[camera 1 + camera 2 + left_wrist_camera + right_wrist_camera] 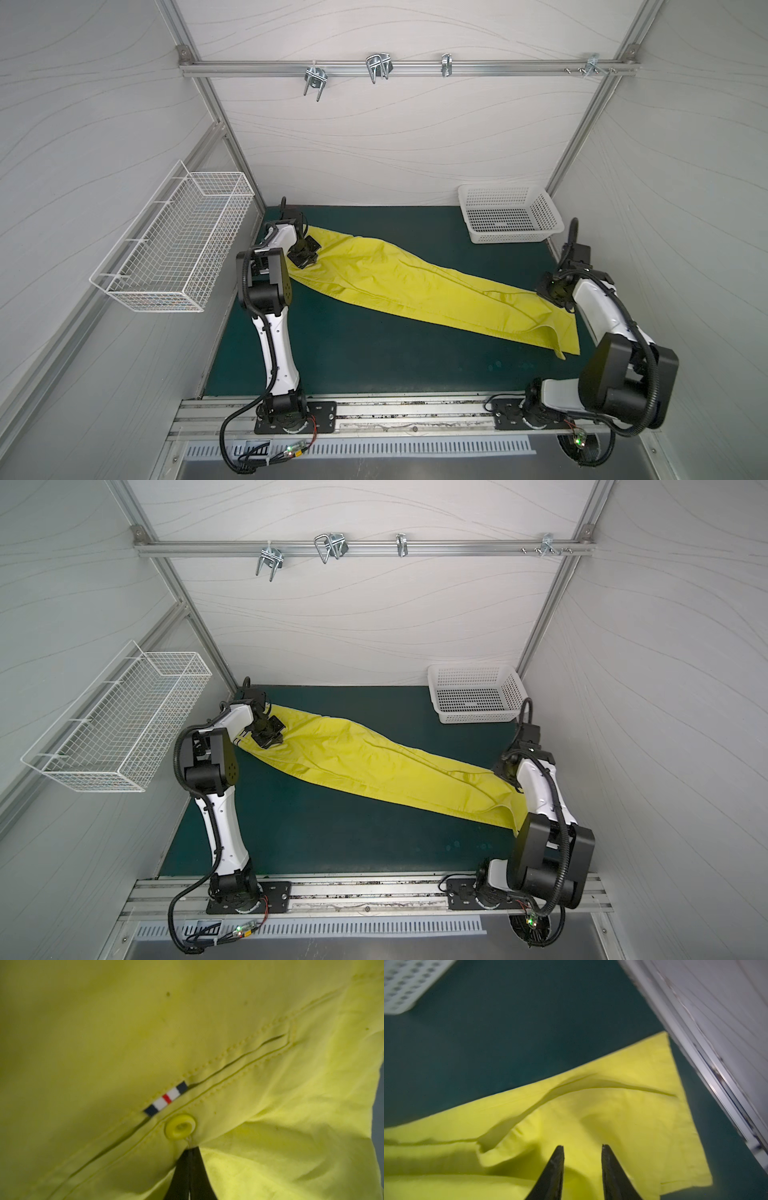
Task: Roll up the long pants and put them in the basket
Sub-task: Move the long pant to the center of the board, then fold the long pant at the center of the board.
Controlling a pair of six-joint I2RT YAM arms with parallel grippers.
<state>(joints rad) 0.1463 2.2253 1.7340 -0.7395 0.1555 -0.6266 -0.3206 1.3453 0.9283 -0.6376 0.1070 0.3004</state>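
A white plastic basket (pixel 509 216) stood in the far right corner of the mat, well apart from the pants (pixel 415 286). A wire basket (pixel 174 241) hung on the left wall, and a rail (pixel 415 66) with hooks (pixel 378 66) ran across the back wall. In a top view the right arm (pixel 540 796) covered the ends of the legs, and the left arm (pixel 270 282) hid a part of the waist.

The pants lay stretched in a slanting line over the mat, the waist at the far left and the leg ends at the near right. One hem corner (pixel 559 347) was turned over.

The left gripper (pixel 189 1148) was at the waist end. Its fingers were pressed together and pinched a small fold of the fabric just beside a yellow button (pixel 180 1126), and wrinkles spread out from that place. A small tag (pixel 166 1098) in dark blue, white and red sat at the pocket slit near the button. The right gripper (pixel 582 1147) was over the leg ends with its fingers standing apart, and the yellow cloth showed through the gap. Whether the tips touched the cloth I could not tell.

The surface was a flat, dark green mat (pixel 374 357). Pale grey walls (pixel 415 137) with thin wavy lines closed it on three sides, with aluminium profiles in the corners. Both arms were fixed on a metal track (pixel 415 411) along the near edge.
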